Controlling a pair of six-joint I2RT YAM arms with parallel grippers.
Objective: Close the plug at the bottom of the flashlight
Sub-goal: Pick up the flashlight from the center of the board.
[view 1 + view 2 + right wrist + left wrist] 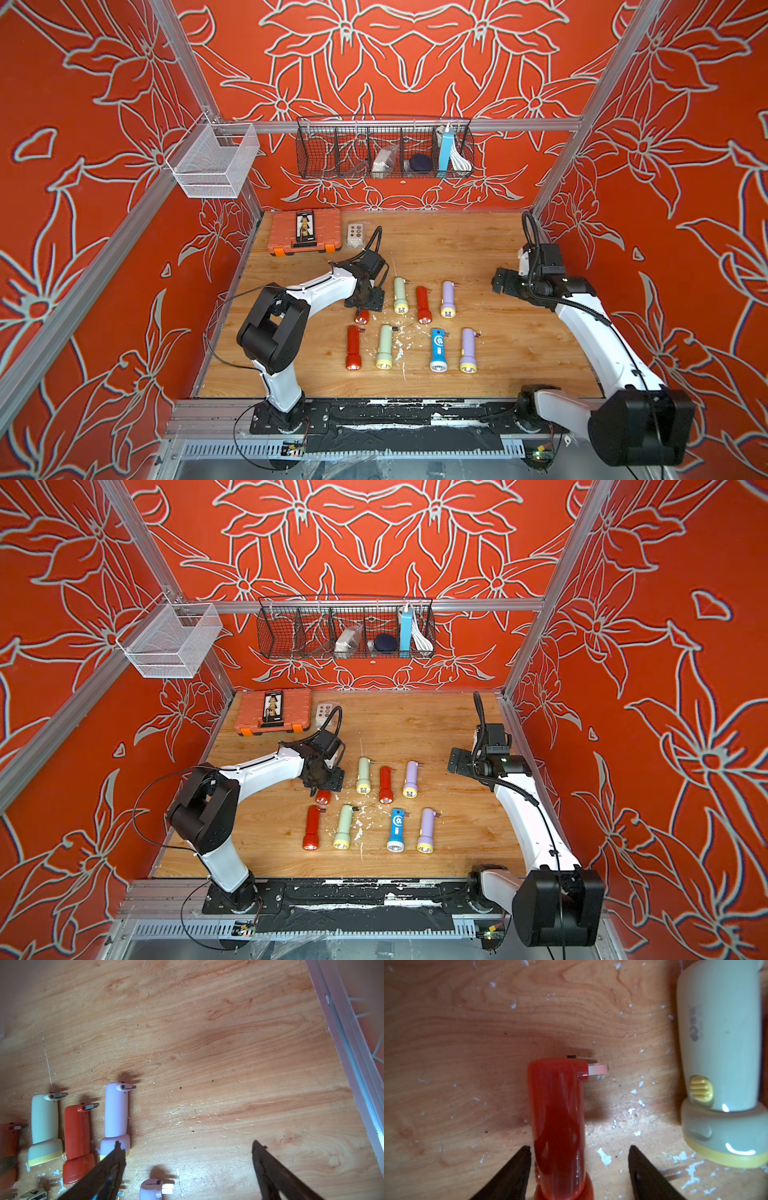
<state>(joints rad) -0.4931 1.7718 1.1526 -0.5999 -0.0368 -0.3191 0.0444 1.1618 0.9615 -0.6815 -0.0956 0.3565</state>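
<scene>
left gripper (579,1148): jaws apart, straddling the red flashlight (556,1115), one finger (517,1167) right at its side | flashlight: flat on the table (446,1043), plug (598,1069) poking out sideways at the bottom end, pale green flashlight (720,1064) just beside | right gripper (185,1142): jaws wide apart above the table

That red plastic flashlight (558,1126) looks super glossy, almost wet; the pale green plastic flashlight (720,1053) is smooth, softer sheen; the wooden tabletop (467,1022) is matt, grainy, scuffed with white flecks.
</scene>
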